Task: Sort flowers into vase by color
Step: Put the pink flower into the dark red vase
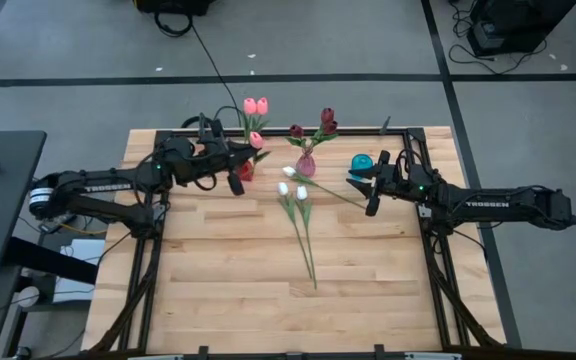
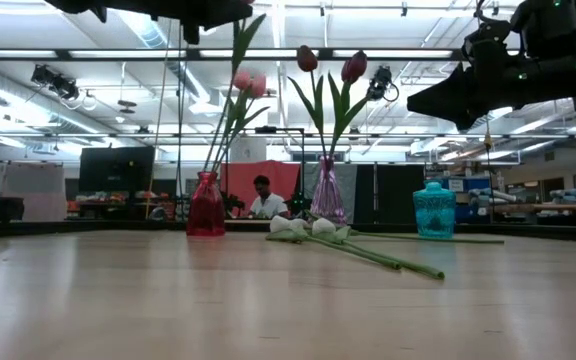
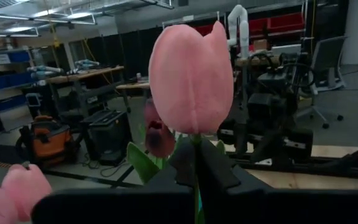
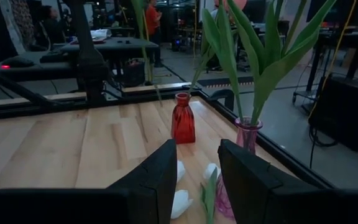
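— What is the left gripper [image 1: 236, 172] doing?
— Holding a pink tulip [image 3: 191, 78] right over the red vase [image 1: 245, 170] (almost in). Next, lower it.
— And the right gripper [image 1: 372, 190]?
— Open, white tulips [image 1: 294, 190] lying below it.

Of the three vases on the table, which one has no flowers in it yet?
The teal vase, standing nearest the right gripper. The red vase holds pink tulips and the purple vase holds dark red tulips.

Overhead, table-level and two wrist views, all but the left wrist one sharing the red vase [image 1: 245, 170].
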### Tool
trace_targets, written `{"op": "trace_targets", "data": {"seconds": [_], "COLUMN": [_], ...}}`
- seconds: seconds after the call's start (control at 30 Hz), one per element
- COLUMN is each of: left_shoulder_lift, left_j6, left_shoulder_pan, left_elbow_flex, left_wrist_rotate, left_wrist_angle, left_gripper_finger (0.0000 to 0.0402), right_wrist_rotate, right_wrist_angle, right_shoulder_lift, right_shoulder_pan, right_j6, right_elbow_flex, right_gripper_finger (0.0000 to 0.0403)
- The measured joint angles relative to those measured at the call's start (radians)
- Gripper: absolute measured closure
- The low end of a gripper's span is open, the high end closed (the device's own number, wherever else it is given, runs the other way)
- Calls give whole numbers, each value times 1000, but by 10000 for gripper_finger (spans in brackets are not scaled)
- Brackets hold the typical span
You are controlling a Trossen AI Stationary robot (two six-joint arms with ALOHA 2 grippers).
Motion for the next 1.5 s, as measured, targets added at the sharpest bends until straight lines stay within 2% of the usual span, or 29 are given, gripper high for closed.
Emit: {"op": "trace_targets", "data": {"seconds": [0.47,0.63,0.9,1.1,1.23,1.3,1.5], "left_shoulder_lift": [-87,-121,-108,-83,-97,-104,-179], "left_j6": [3,0,-34,-91,-104,-103,-77], "left_shoulder_pan": [-13,-13,-13,-13,-13,-13,-12], "left_elbow_flex": [0,0,0,-104,-183,-195,-186], "left_wrist_rotate": [-12,-33,-38,-22,-23,-23,-27], "left_wrist_angle": [-66,-143,-168,-97,20,78,80], "left_gripper_finger": [395,395,395,395,395,395,395], "right_wrist_rotate": [0,0,0,0,0,0,0], "right_wrist_angle": [1,1,1,6,9,8,0], "right_shoulder_lift": [0,0,0,0,0,0,0], "right_shoulder_pan": [0,0,0,0,0,0,0], "right_j6": [4,3,3,12,27,27,27], "right_elbow_flex": [0,0,0,0,0,0,0], "right_gripper_finger": [270,270,270,270,270,270,270]}}
